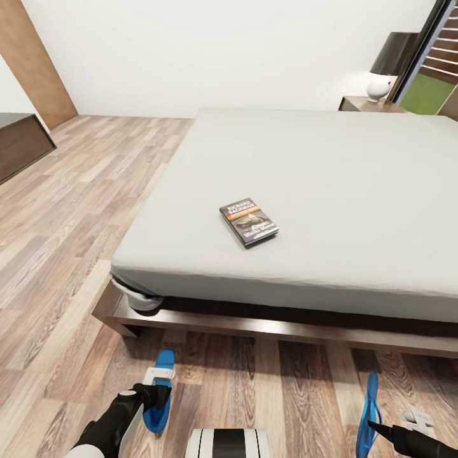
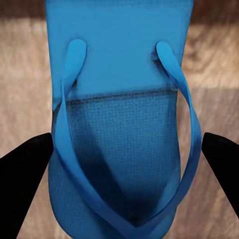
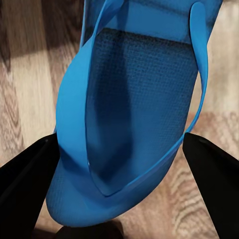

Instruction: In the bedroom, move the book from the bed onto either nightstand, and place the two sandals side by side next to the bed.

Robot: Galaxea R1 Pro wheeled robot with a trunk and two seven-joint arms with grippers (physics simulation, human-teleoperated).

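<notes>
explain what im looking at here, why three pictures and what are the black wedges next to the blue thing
This is a simulated two-armed robot on wheels. The big picture comes from a camera on its head, looking down at a bed with a paperback book lying on the mattress. A nightstand with a lamp stands at the far corner.

The two close-ups come from cameras on its wrists. The black wedges are each tool's two fingers. The left tool has a blue sandal between its fingers; the right tool has the other sandal, tilted on edge above the wood floor. I cannot tell how firmly either is gripped.
</notes>
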